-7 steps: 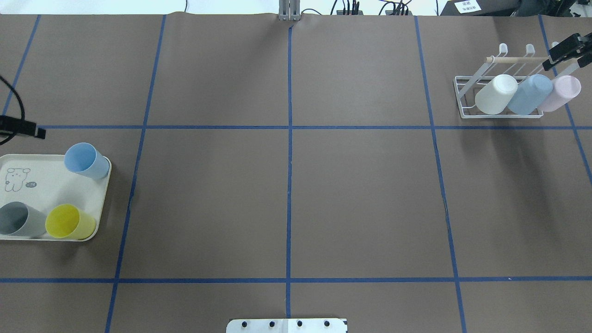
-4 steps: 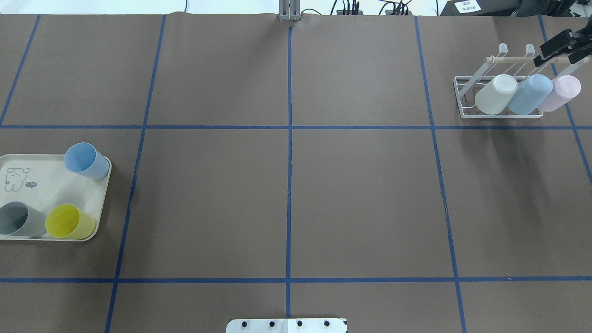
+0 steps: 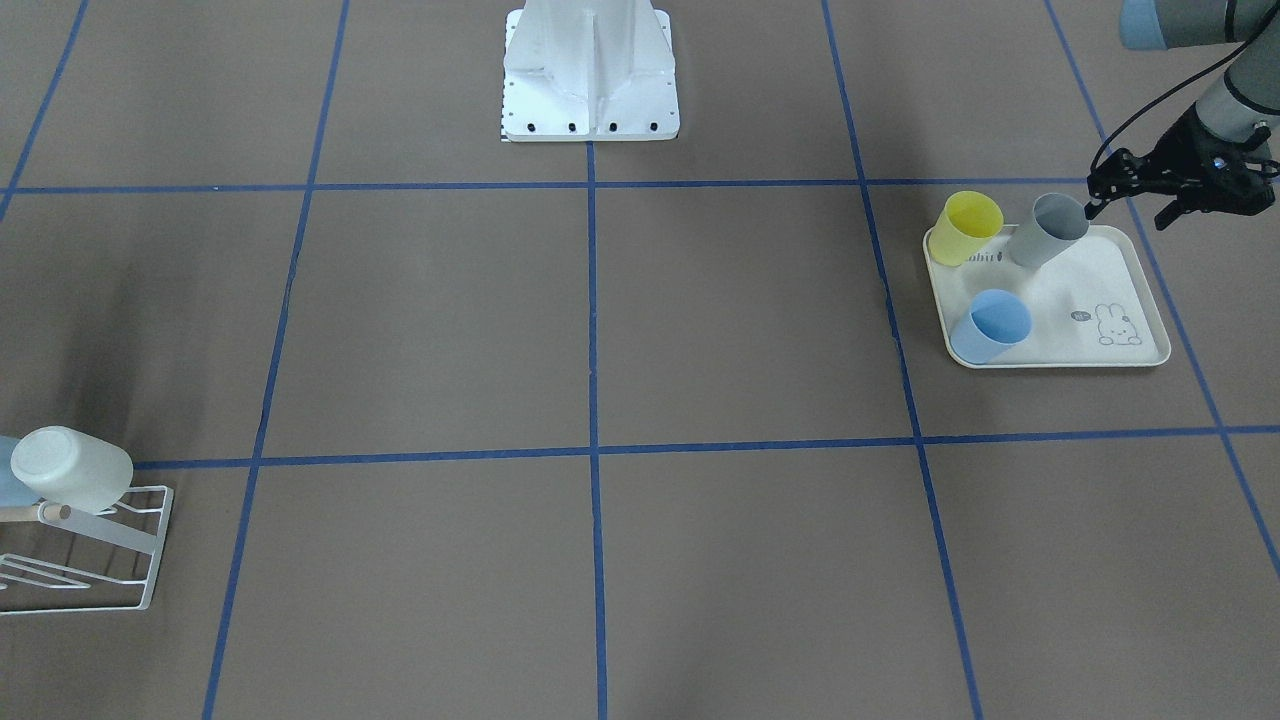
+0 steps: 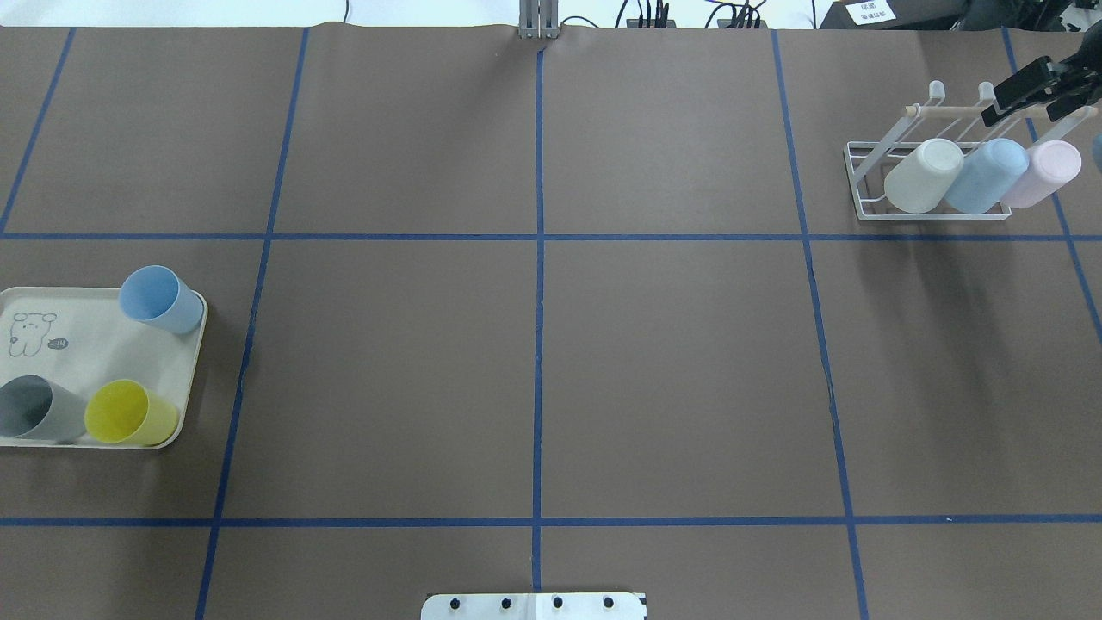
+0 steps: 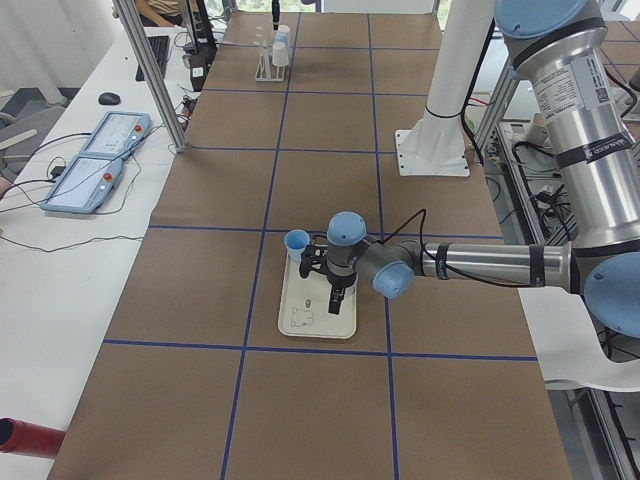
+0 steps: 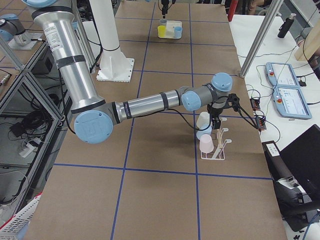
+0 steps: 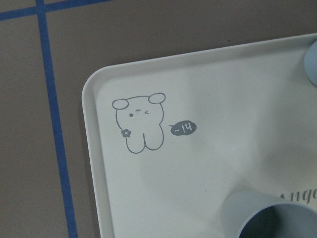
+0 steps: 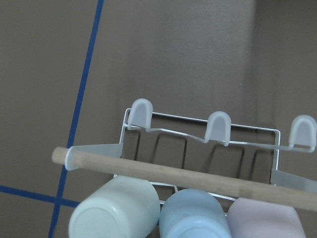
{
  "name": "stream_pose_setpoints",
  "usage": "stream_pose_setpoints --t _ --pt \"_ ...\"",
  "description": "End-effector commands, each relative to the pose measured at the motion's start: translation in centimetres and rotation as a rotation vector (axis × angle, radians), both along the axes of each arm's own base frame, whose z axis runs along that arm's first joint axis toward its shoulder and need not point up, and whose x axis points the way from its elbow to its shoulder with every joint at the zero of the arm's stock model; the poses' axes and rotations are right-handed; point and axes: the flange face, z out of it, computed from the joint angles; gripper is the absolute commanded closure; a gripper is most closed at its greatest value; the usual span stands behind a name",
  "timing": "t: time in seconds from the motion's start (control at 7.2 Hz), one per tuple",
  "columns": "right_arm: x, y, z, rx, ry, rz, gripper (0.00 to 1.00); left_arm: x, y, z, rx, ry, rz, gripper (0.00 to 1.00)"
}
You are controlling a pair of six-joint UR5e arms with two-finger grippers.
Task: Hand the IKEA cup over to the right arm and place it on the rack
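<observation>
Three cups stand on the cream tray (image 4: 77, 362) at the left: a blue cup (image 4: 159, 299), a grey cup (image 4: 34, 406) and a yellow cup (image 4: 129, 413). My left gripper (image 3: 1128, 205) hovers open and empty by the tray's corner near the grey cup (image 3: 1048, 230); it is outside the overhead view. The white wire rack (image 4: 861, 185) at the far right holds a white cup (image 4: 923, 176), a blue one and a pink one, all tilted. My right gripper (image 4: 1023, 102) is open and empty above the rack's wooden dowel (image 8: 173, 173).
The brown table cover is split by blue tape lines. The white robot base (image 3: 590, 75) stands at the near middle edge. A side bench with teach pendants (image 5: 95, 160) runs along the table's far edge.
My right gripper has shifted a little leftwards over the rack's dowel. My left gripper has drawn back out of the overhead view's left edge.
</observation>
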Motion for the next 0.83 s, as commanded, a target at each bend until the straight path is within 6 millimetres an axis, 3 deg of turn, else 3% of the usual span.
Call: stream_pose_setpoints --t 0.0,0.14,0.28,0.42,0.69 --pt "-0.3 0.0 -0.1 0.001 0.001 -0.004 0.01 2.1 0.5 0.5 -0.022 0.001 0.044 0.0" --pt "-0.3 0.0 -0.2 0.004 -0.001 -0.005 0.01 3.0 0.5 1.0 -0.035 -0.004 0.059 0.06" --pt "-0.3 0.0 -0.4 0.006 -0.001 -0.003 0.01 3.3 0.6 1.1 -0.058 -0.004 0.048 0.75" --pt "-0.3 0.1 -0.5 0.007 -0.002 -0.004 0.01 4.0 0.4 1.2 -0.057 -0.002 0.058 1.0" --pt "-0.3 0.1 -0.8 0.017 -0.002 -0.003 0.01 5.5 -0.2 0.6 -0.104 0.058 0.104 1.0"
